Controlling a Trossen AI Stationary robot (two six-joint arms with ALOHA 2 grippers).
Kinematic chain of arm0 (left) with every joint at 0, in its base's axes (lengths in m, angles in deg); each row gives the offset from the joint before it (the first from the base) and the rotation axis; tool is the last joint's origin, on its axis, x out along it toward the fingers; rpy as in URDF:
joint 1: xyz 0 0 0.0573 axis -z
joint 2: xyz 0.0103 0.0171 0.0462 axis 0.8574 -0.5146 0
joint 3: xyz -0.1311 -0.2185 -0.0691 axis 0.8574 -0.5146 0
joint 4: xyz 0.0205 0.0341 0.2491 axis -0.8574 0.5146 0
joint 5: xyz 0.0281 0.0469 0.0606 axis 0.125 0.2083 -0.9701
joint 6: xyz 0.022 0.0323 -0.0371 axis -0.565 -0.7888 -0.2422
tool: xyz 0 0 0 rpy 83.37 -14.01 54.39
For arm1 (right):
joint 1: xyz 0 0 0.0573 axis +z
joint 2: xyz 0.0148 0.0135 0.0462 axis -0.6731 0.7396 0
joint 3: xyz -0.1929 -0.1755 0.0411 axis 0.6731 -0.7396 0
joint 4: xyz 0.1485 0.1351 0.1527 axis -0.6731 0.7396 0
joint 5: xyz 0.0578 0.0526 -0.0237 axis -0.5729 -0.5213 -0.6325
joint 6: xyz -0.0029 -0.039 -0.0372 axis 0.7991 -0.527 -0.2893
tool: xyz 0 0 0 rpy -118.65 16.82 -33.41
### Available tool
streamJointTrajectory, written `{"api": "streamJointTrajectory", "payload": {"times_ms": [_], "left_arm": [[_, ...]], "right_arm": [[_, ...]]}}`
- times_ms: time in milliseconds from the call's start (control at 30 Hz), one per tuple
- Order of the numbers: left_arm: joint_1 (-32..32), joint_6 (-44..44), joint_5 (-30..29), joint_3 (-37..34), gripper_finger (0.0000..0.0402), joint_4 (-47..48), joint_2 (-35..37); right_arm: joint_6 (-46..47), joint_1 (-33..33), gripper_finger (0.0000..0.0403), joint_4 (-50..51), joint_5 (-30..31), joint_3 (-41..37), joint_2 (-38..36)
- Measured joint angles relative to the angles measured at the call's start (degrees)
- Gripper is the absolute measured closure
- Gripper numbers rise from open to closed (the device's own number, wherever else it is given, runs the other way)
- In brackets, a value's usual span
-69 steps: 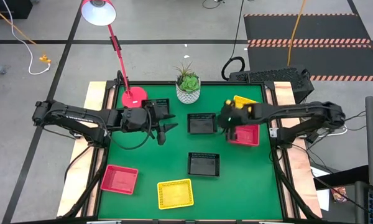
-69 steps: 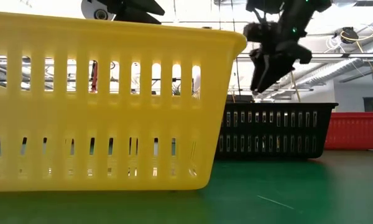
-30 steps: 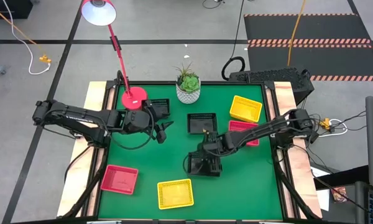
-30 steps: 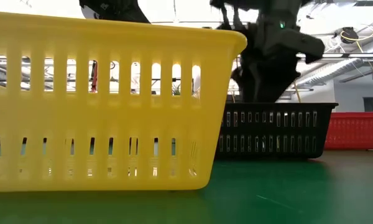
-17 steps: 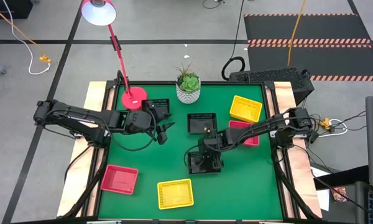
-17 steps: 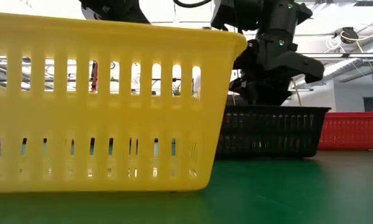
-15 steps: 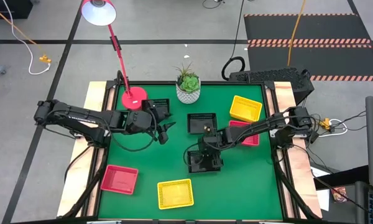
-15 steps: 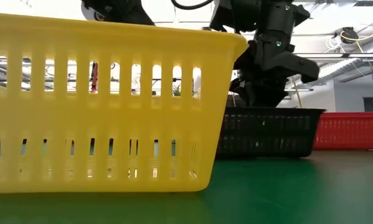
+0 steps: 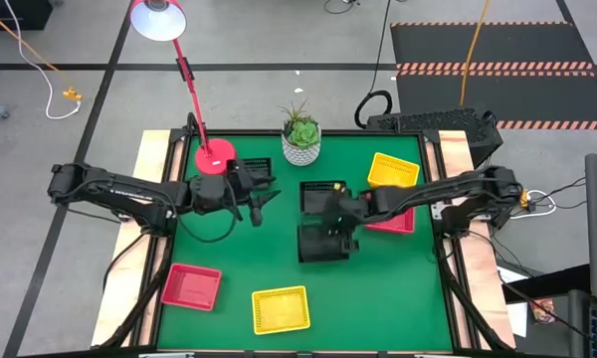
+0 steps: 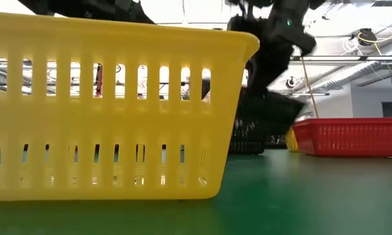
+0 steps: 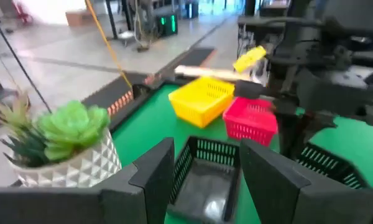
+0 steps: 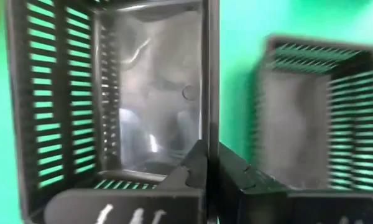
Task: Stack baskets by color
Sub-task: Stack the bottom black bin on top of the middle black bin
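My right gripper (image 9: 334, 221) is shut on a black basket (image 9: 318, 243) and holds it tilted above the green table's middle (image 10: 264, 124). A second black basket (image 9: 324, 191) rests on its bottom just beyond, partly under the right arm. A third black basket (image 9: 256, 170) sits by the lamp base. My left gripper (image 9: 264, 200) hangs open left of the second black basket, which shows beyond its fingers (image 11: 205, 177). Red baskets (image 9: 393, 216) (image 9: 191, 286) and yellow baskets (image 9: 393, 171) (image 9: 281, 308) lie on the table. My right gripper pinches one side wall (image 12: 209, 112) of the black basket at its rim, one finger inside the basket and one outside. The fingers come slanting down from the table's right. The basket hangs below them, tilted and clear of the table.
A white plant pot (image 9: 300, 144) stands at the far edge, and a red lamp base (image 9: 215, 156) at the far left. The near yellow basket (image 10: 117, 111) fills much of the low view. Bare green table lies between the near baskets and the arms.
My right gripper has taken hold of the black basket near the table's middle. It has lifted the basket clear and carried it toward the far edge and a little left. The basket, flat on the table before, now hangs tipped.
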Motion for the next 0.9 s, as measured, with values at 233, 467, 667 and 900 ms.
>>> {"api": "streamJointTrajectory", "payload": {"times_ms": [233, 467, 667, 900], "left_arm": [[-1.93, -2.26, 3.71, -7.48, 0.0215, -9.69, 4.15], [-3.77, -1.99, 3.72, -10.18, 0.0215, -9.22, 5.35], [-3.8, -2.01, 3.72, -10.18, 0.0215, -9.3, 5.36], [-3.69, -2.05, 3.74, -10.18, 0.0215, -9.23, 5.36]], "right_arm": [[-4.12, -7.35, 0.0402, 0.15, 3.33, 3.81, -4.17], [-10.84, -16.13, 0.0402, 2.51, 2.15, 5.74, -4.09], [-15.04, -21.88, 0.0402, 6.09, 0.9, 5.74, -1.61], [-17.59, -22.51, 0.0402, 4.97, -0.85, 5.72, 2.92]]}}
